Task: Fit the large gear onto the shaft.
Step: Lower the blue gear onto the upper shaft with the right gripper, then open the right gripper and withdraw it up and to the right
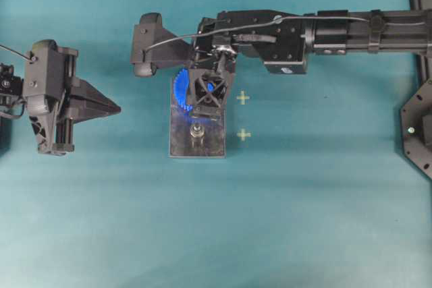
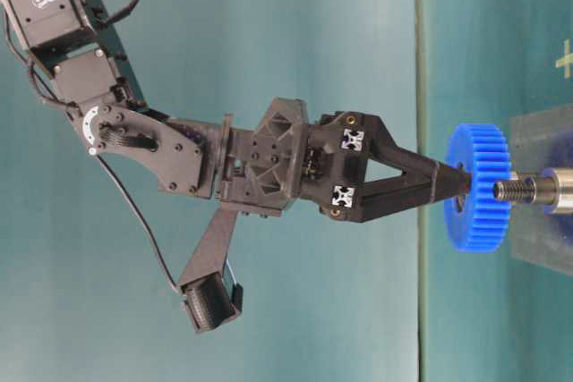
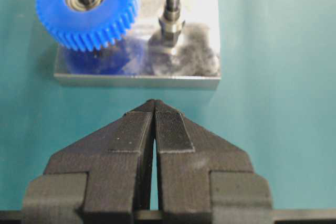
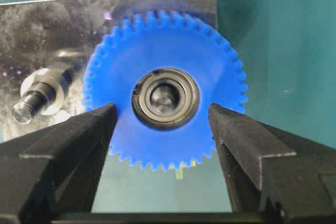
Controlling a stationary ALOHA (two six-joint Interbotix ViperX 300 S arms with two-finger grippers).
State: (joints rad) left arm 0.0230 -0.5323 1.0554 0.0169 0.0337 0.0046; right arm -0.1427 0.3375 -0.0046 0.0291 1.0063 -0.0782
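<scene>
Bright-blue large gear (image 4: 165, 95) seated over one end of the grey plate (image 4: 47, 24), silver-and-black bearing hub at its centre with a metal peg end showing inside the bore in the right wrist view. Beside it on the same plate, a free silver shaft (image 3: 171, 17) standing upright with its round collar, near the middle of the plate in the left wrist view and low on the plate in the overhead view. Right tool (image 4: 163, 124) spread wide, fingers (image 4: 79, 140) straddling the gear's face to either side of the hub; no clear squeeze on the gear, contact with its face impossible to judge. In the table-level view, fingertips right at the gear's blue face, arm reaching in from the upper left. Left tool (image 3: 154, 129) closed, pads pressed together with nothing between, parked well apart at the left of the overhead frame, pointing toward the plate. Teal desk (image 1: 304, 220) beneath everything, two pale cross marks (image 1: 243, 116) just right of the plate.
</scene>
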